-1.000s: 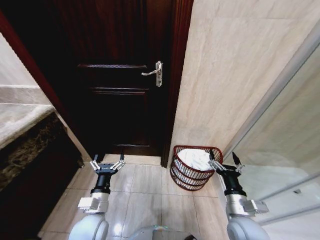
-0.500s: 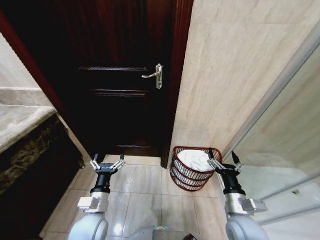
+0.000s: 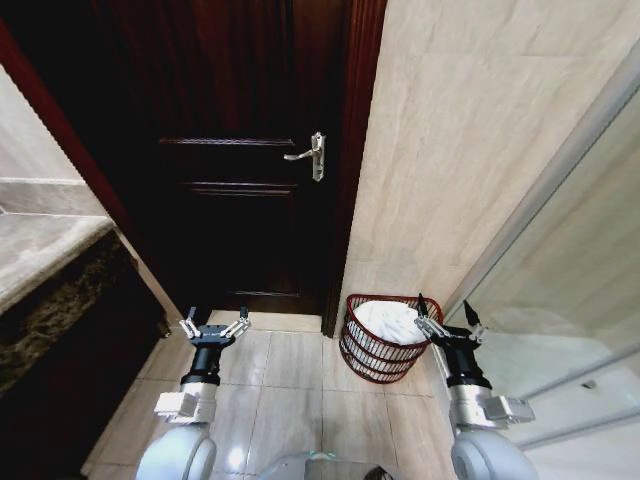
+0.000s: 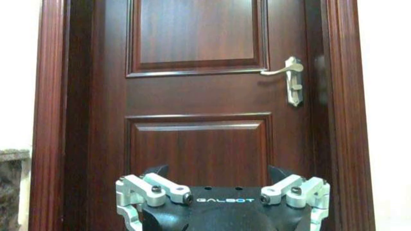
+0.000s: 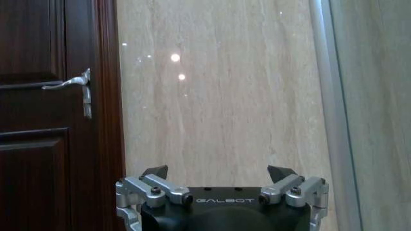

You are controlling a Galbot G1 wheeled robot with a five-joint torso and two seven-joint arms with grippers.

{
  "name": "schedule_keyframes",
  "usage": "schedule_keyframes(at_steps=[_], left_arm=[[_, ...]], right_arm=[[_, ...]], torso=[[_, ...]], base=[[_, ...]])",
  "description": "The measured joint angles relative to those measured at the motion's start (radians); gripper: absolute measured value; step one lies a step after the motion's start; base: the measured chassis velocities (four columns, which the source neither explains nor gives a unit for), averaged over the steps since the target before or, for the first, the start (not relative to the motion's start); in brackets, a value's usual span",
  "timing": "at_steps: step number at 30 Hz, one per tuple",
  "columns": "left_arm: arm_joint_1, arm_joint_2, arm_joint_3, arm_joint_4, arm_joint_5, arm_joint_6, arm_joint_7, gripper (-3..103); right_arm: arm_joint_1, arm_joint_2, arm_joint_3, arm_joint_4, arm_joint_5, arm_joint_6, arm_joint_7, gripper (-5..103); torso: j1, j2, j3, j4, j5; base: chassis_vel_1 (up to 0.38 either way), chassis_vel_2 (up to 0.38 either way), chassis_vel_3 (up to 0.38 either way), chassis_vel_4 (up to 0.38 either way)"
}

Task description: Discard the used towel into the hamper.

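The small dark red-brown open-weave hamper [image 3: 385,340], half-round w/ horizontal ribs, sits on the pale glossy floor tiles [image 3: 290,385] against the beige veined stone wall [image 3: 470,150], just beside the door frame's foot. A crumpled white towel [image 3: 392,320] lies inside it, heaped to about rim level.

The right gripper [image 3: 447,318] hovers at the hamper's 3 o'clock edge, just beside the rim; whether it touches can't be told from the head view. Its black-tipped fingers are spread wide w/ nothing between them; the right wrist view shows the same, the right gripper [image 5: 218,172] splayed in front of bare stone wall. The left gripper [image 3: 214,326] is well apart from the hamper, at its 9 o'clock, over the floor tiles in front of the dark mahogany panelled door [image 3: 250,150]. It's also released and empty; the left wrist view has the left gripper [image 4: 218,172] open, facing the door panels.

Hard to make out: the hamper's near lower wall is partly in shadow, its flat back is hidden behind the towel, and the floor under it can't be seen. At 9 o'clock in the head view a mottled stone counter [image 3: 40,250] is cut off by the edge.

Door: raised panels, polished, w/ a silver lever handle [image 3: 312,153] on a backplate. At 3 o'clock a clear glass panel [image 3: 570,280] w/ a pale metal frame runs diagonally.
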Motion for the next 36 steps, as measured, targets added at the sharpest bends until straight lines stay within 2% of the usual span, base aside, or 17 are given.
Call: schedule_keyframes(at_steps=[36], left_arm=[[0.001,-0.011,0.004,-0.004,0.009,-0.014,0.003,100]], right_arm=[[-0.003,-0.007,0.011,0.02,0.008,-0.004,0.003,100]], torso=[[0.058,0.138,0.08,0.0,0.0]], base=[[0.0,0.0,0.0,0.0]])
